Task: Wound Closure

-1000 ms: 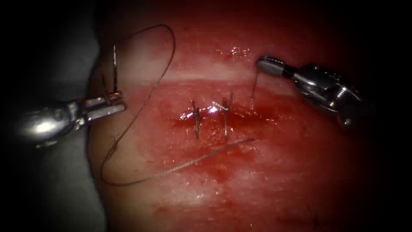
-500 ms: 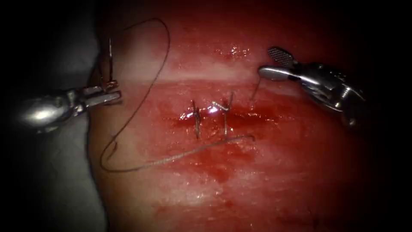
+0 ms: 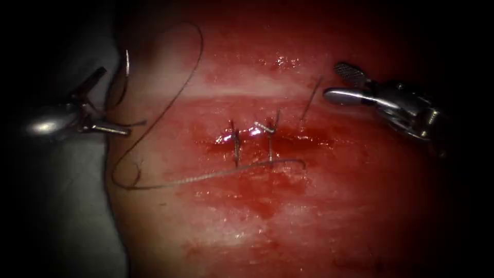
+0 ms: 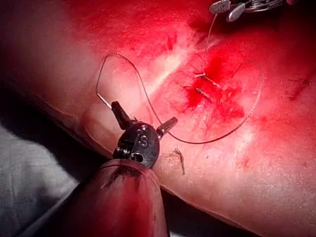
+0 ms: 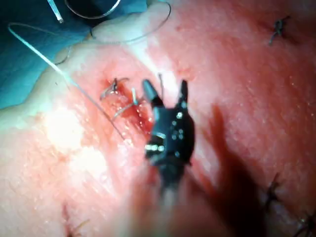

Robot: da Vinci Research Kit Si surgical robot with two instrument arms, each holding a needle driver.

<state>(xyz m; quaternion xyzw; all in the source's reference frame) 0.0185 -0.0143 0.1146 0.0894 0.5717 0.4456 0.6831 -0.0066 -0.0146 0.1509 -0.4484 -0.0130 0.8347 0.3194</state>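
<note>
1. The left tool [image 3: 117,101] sits at the left edge of the tissue [image 3: 309,216]; its jaws are spread wide and hold nothing.
2. The needle [image 3: 126,64] lies just beside the upper jaw, well to the left of the cut [image 3: 257,136]; it is not gripped and does not look to be in the tissue.
3. The right tool [image 3: 333,81] hovers to the right of the cut; its jaws are also parted and empty; a short thread end [image 3: 311,95] stands up from the tissue just beside them.
4. The thread [image 3: 195,177] runs from below the two stitches [image 3: 235,146] out to the left, then loops up toward the needle; it lies slack on the tissue, amid red fluid [image 3: 267,201].
5. Judged from this, the work stands between grips; two stitches cross the cut and neither tool has anything in hand.
6. A further stitch or knot would call for a fresh hold; the needle needs gripping along its curve, clear of the point; the slack loop must not snag on the open jaws.
</note>
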